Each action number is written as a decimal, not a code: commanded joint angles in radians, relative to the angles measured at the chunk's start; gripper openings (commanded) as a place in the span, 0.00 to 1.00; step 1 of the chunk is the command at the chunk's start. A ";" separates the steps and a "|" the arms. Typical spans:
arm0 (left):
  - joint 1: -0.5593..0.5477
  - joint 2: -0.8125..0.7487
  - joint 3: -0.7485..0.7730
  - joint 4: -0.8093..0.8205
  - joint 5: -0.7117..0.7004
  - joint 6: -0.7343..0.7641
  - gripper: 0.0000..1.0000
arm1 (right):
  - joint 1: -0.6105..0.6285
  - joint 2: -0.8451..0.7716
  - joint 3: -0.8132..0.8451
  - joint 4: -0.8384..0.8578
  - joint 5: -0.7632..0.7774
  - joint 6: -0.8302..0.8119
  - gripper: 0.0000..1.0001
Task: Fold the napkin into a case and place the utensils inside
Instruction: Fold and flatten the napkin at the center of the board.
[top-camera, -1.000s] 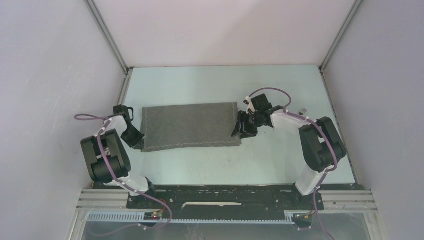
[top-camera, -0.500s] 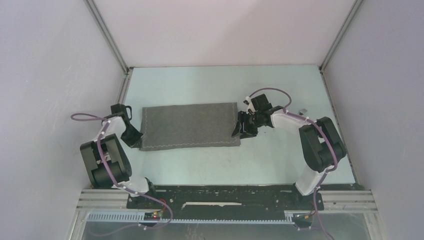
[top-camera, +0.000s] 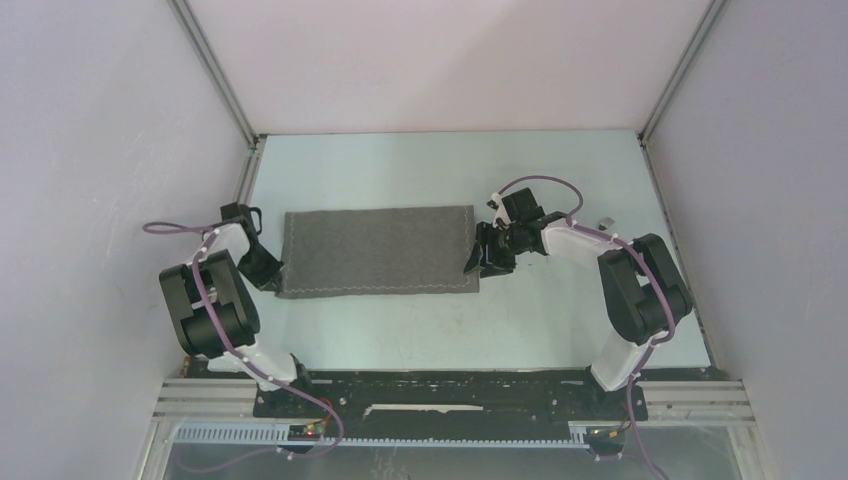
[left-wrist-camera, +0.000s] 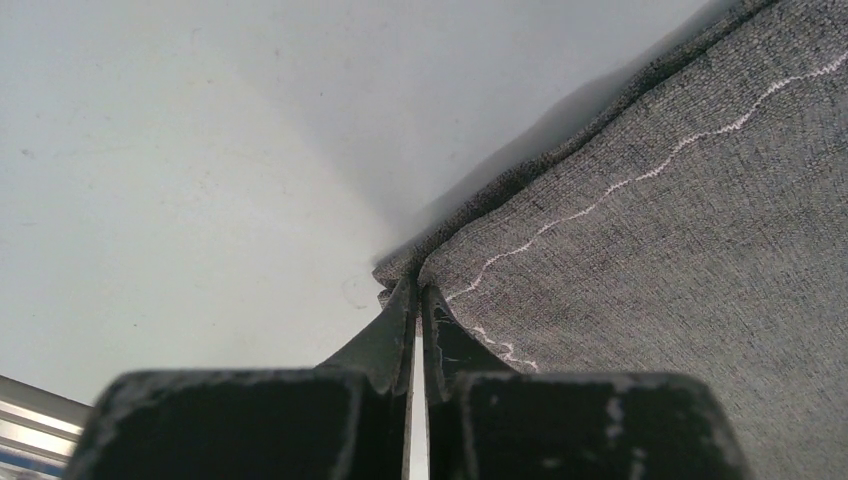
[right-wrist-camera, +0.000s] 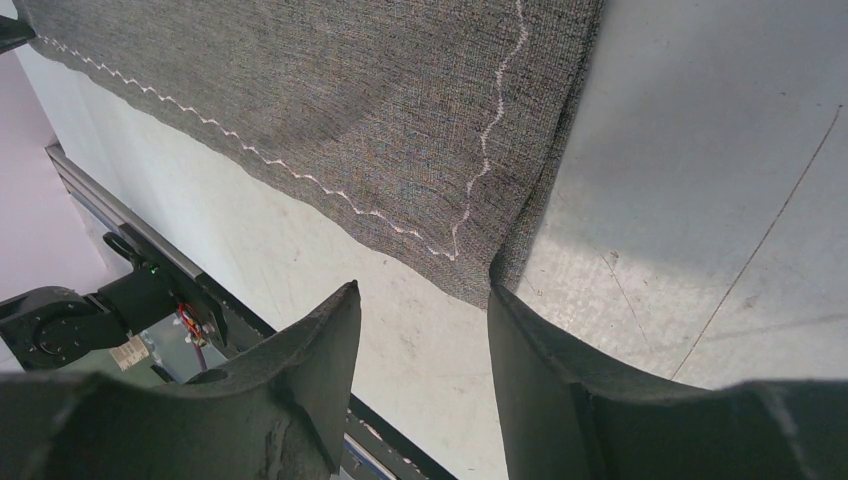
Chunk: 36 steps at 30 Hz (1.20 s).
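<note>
- napkin (top-camera: 378, 250) lies flat on the table (top-camera: 450, 170), left of centre, long side running left-right. A second layer peeks out along its left edge, so it looks folded once.
- left gripper (left-wrist-camera: 417, 292): jaws closed tight on the cloth's near-left corner, right by the stitched hem (left-wrist-camera: 640, 178). Can't tell if it has one layer or both.
- right gripper (right-wrist-camera: 423, 298): jaws apart, nothing held, low at the near-right corner. The corner tip sits between the fingers (right-wrist-camera: 310, 350), one of them just beside the cloth edge.
- handling, my read: light, limp woven fabric with no stiffness. It sags between grip points and probably drags on the table rather than sliding clean. Not fragile, not slippery; the weave should give the pads decent bite.
- best hold: corners, on the hemmed band. Pinch both corners of one edge so it lifts as a straight line.
- risk: a one-corner pull skews the fold, and a shallow pinch can peel the layers apart.
- utensils: can't pick them out in any view.
</note>
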 joint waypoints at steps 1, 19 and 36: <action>0.010 0.004 0.018 0.010 -0.015 0.016 0.04 | 0.008 -0.034 -0.003 0.019 0.001 -0.016 0.58; 0.012 0.011 0.042 0.014 -0.025 0.028 0.10 | 0.034 -0.037 -0.004 0.021 0.015 -0.027 0.60; -0.002 -0.082 -0.055 0.114 0.382 -0.064 0.50 | 0.038 0.045 0.000 0.275 -0.271 0.151 0.78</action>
